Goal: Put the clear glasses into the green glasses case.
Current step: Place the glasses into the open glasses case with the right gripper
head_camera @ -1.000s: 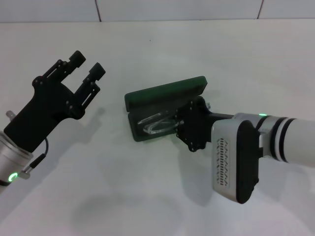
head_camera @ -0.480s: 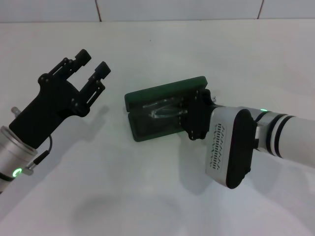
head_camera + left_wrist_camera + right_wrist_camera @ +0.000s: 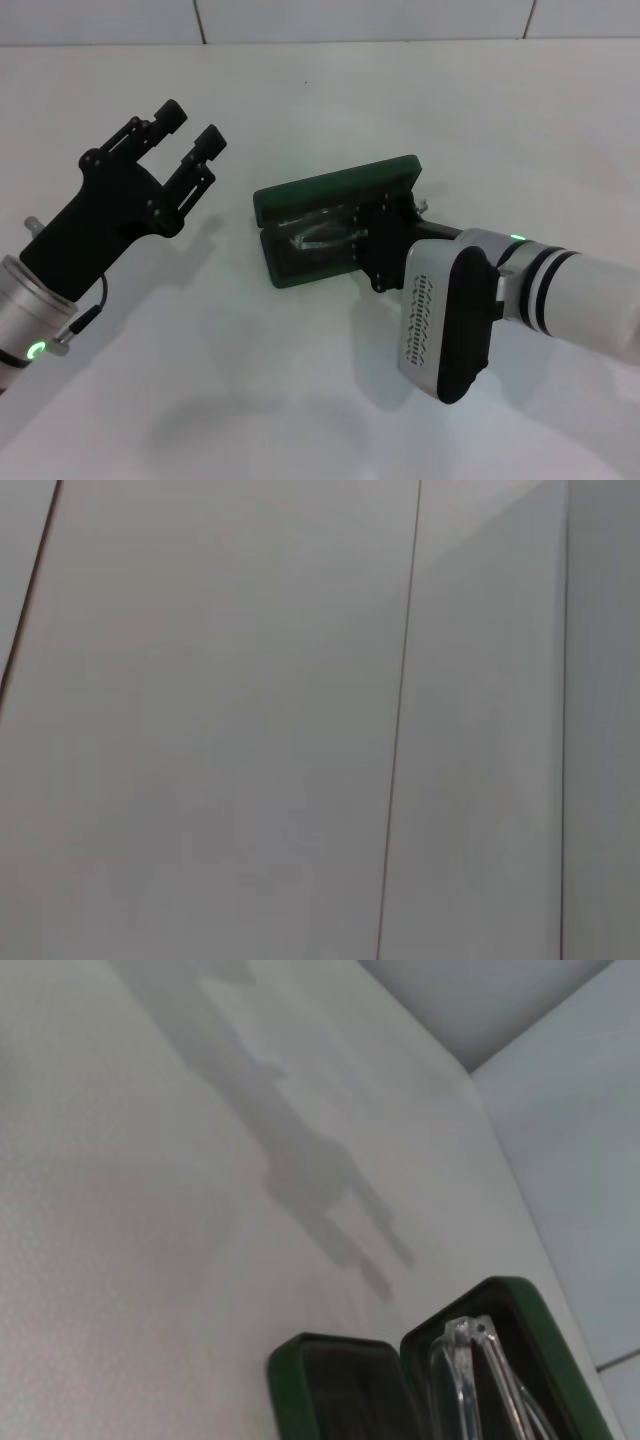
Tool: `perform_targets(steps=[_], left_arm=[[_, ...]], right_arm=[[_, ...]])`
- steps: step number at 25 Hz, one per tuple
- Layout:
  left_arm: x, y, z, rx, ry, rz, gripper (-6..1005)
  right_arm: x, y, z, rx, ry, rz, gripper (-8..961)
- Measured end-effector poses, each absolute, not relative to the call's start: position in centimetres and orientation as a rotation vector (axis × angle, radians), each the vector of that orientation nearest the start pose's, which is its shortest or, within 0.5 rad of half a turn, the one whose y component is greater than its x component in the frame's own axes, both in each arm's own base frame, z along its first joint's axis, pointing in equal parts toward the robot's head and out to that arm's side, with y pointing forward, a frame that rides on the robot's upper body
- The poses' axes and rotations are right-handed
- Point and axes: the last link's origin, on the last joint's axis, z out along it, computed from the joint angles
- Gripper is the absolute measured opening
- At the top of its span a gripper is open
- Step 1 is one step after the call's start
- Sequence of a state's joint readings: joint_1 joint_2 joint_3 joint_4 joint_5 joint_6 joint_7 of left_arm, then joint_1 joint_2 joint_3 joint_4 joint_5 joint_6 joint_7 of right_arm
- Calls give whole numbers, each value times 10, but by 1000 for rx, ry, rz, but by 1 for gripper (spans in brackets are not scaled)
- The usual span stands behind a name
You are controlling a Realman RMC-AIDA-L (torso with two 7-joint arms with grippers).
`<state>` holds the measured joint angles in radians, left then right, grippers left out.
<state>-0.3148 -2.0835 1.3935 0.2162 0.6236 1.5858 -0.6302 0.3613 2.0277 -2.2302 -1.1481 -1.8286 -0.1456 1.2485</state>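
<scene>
One pair of glasses (image 3: 322, 240) lies in the open case (image 3: 335, 190) under the right gripper (image 3: 372, 238), whose grip I cannot tell. Light, slippery plastic; hold the frame. Left gripper (image 3: 185, 128) hovers spread.

No legible text, labels or numbers anywhere; nothing readable on the green glasses case (image 3: 335, 190) lid from either view.

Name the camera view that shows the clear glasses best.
The head view: the clear glasses lie over the open green glasses case, partly hidden by the right gripper. The right wrist view shows only one end; the left wrist view shows none.
</scene>
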Motion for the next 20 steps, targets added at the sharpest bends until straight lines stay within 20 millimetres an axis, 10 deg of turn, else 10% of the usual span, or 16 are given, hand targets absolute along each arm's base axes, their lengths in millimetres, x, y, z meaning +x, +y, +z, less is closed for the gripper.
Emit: perform_targets(steps=[20], left_arm=[[-279, 272, -22, -2026, -413, -1234, 538]], right_arm=[[168, 318, -129, -2378, -562, -27, 295]])
